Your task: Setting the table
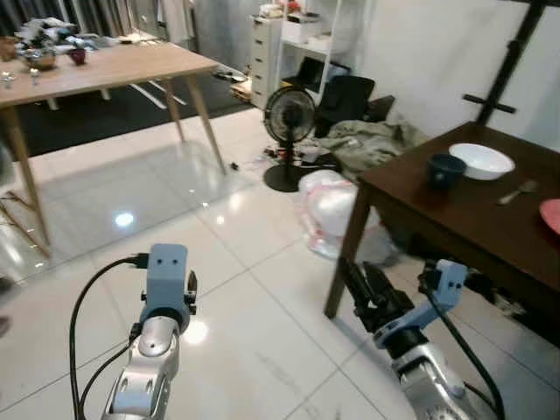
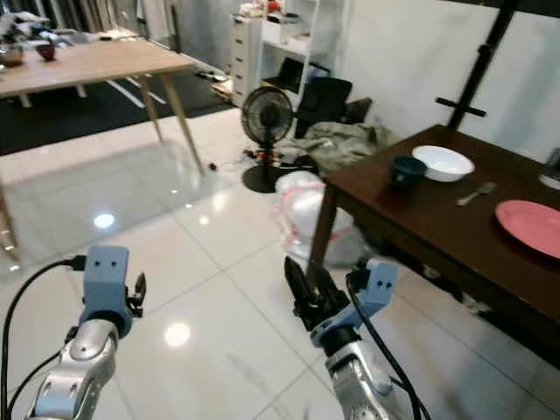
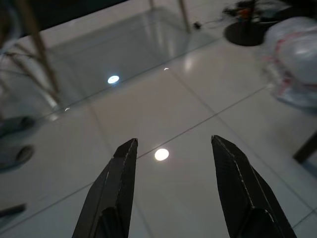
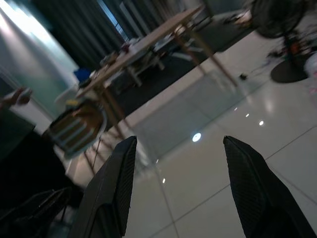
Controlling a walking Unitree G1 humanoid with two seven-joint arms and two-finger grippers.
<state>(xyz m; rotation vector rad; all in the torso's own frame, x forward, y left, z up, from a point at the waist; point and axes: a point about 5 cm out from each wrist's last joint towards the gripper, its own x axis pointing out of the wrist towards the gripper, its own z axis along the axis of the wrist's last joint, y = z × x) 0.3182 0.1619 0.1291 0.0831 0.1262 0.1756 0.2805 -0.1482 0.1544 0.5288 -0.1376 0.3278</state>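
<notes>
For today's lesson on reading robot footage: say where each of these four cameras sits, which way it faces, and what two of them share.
Left eye: on the head, facing forward and down at the dark table, both arms low in frame.
Right eye: beside it, same scene; pink plate more in view.
Left wrist: along the open left gripper at floor tiles.
Right wrist: along the open right gripper towards the light wooden table.
Shared: both eyes show the fan.

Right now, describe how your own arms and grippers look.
Both arms are silver metal tubes, each topped by a light blue boxy wrist block with black cables looping off it. The left gripper and right gripper each have two long, tapering black fingers with a textured surface.
</notes>
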